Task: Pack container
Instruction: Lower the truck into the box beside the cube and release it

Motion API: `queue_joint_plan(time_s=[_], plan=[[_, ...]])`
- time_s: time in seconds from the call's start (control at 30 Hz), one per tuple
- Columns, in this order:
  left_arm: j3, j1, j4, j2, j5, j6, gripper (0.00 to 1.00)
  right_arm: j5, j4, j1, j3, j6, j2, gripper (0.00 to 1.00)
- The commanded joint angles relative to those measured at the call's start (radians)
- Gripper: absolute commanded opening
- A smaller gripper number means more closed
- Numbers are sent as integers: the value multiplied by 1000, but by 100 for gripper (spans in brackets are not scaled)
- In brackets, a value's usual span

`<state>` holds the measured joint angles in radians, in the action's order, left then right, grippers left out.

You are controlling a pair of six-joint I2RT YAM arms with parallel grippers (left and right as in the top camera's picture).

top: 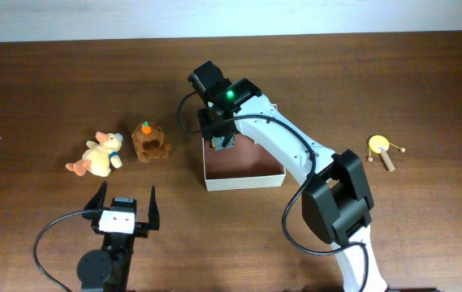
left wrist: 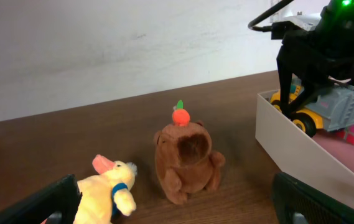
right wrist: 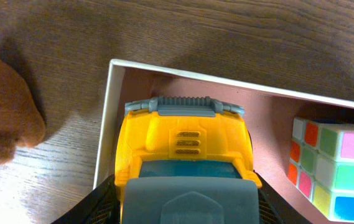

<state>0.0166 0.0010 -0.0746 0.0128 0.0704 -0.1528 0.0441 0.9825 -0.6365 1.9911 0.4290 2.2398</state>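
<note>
The container [top: 247, 183] is a shallow white cardboard box with a pinkish-brown floor [right wrist: 276, 118], standing at mid-table. My right gripper [top: 221, 139] is shut on a yellow toy truck [right wrist: 186, 143] with a grey bed, holding it at the box's left end, just inside the wall [right wrist: 105, 130]. In the left wrist view the truck [left wrist: 326, 109] sits low behind the near wall [left wrist: 301, 152]; whether it touches the floor cannot be told. A colour cube [right wrist: 332, 165] lies in the box to its right. My left gripper [top: 125, 203] stands open and empty at the front left.
A brown plush [top: 151, 142] with an orange top and a yellow duck plush [top: 99, 154] lie left of the box, ahead of the left gripper [left wrist: 180, 199]. A small yellow drum toy [top: 379, 146] with a wooden stick [top: 388, 161] lies at the right.
</note>
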Motion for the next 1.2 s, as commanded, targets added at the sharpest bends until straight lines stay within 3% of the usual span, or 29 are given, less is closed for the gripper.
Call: queue_joint_plan(time_s=[0.0, 1.17], plan=[[-7, -5, 2, -6, -5, 9, 99, 28, -5, -5, -7, 26, 27, 50], [-7, -5, 2, -6, -5, 9, 99, 100, -37, -13, -8, 97, 78, 51]])
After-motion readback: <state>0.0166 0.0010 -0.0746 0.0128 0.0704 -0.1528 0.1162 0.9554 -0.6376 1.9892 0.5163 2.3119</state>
